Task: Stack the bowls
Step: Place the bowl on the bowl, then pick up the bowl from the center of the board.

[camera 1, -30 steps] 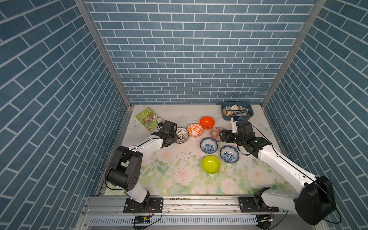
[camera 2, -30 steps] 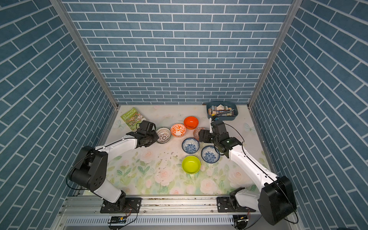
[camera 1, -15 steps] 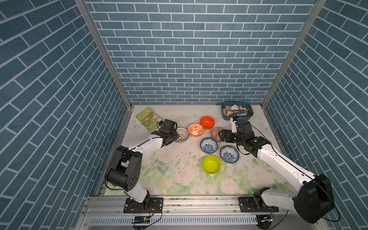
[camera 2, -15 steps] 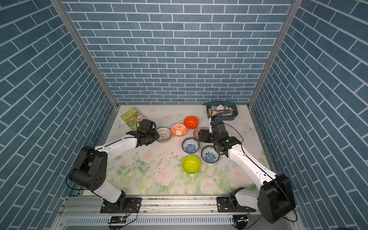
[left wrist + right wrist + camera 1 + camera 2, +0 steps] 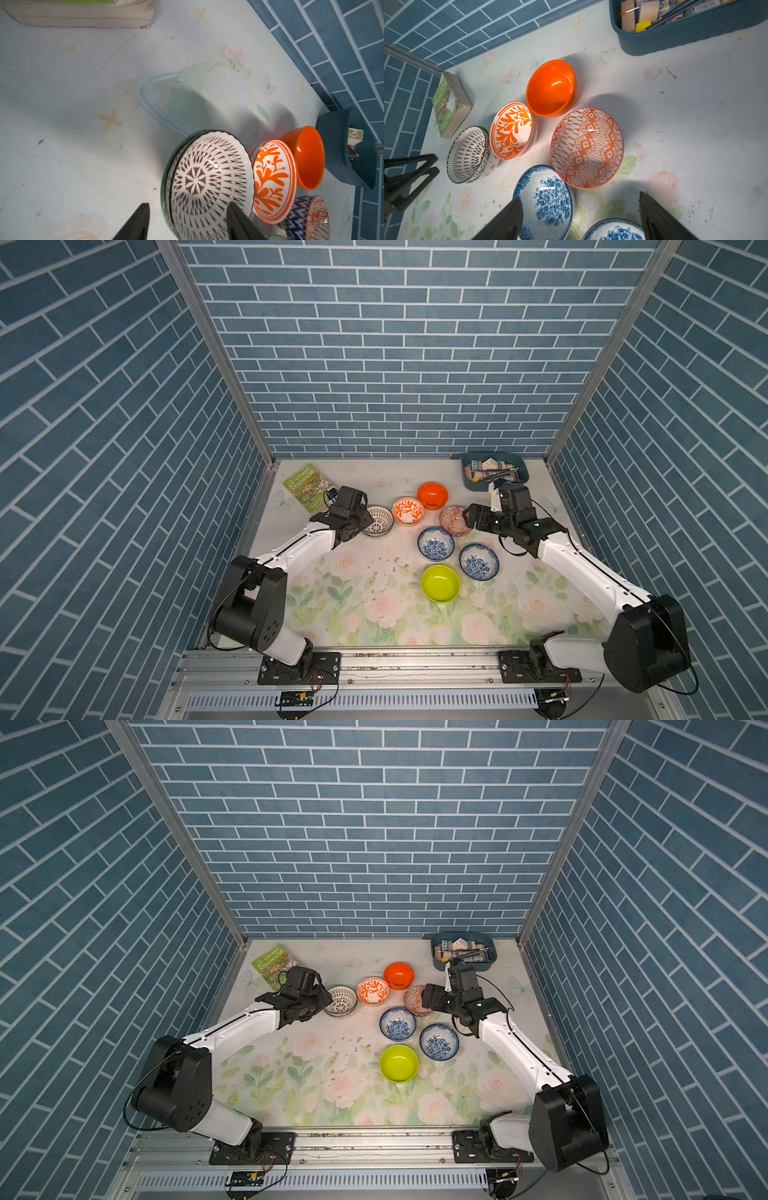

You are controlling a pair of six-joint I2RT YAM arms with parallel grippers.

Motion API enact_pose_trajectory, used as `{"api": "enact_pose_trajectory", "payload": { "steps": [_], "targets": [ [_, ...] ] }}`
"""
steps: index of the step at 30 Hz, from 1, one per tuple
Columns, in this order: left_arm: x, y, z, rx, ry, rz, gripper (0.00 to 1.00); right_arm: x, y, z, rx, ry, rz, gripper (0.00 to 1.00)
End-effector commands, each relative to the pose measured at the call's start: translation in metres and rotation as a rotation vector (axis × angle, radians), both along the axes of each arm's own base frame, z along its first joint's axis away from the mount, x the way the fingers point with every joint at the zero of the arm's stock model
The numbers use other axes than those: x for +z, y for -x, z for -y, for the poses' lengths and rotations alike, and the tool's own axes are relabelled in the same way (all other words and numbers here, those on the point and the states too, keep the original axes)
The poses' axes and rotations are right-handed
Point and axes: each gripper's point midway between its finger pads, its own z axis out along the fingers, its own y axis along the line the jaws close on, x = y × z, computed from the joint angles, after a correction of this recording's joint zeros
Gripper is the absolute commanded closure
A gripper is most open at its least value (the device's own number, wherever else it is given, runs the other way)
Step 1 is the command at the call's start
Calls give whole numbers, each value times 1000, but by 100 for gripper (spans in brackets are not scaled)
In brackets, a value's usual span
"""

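Left gripper (image 5: 188,204) stands open astride the rim of the black-and-white lattice bowl (image 5: 209,182), one finger over its inside and one outside, gripping nothing. That bowl sits nested in a grey-green bowl (image 5: 163,193) near a green book (image 5: 307,488). Right gripper (image 5: 580,196), spread wide and empty, hangs just beside the orange diamond-pattern bowl (image 5: 586,147). An orange leaf-pattern bowl (image 5: 408,511), a plain orange bowl (image 5: 432,495), two blue floral bowls (image 5: 435,544) (image 5: 478,561) and a lime green bowl (image 5: 441,583) sit singly on the flowered table (image 5: 353,572). A blue tray (image 5: 675,39) is in the far corner.
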Motion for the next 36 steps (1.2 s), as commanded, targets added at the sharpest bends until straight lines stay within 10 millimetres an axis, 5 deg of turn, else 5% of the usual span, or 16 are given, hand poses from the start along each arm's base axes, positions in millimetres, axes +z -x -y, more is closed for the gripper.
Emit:
{"api": "enact_pose_trajectory", "payload": {
  "steps": [1, 15, 36],
  "targets": [
    [8, 5, -6, -11, -42, 20, 32, -4, -4, 4, -13, -26, -51, 11],
    [36, 9, 14, -164, 16, 149, 1, -56, -43, 15, -39, 13, -198, 31],
    [32, 11, 29, -224, 48, 149, 0, -105, -52, 10, -43, 34, -304, 61]
  ]
}}
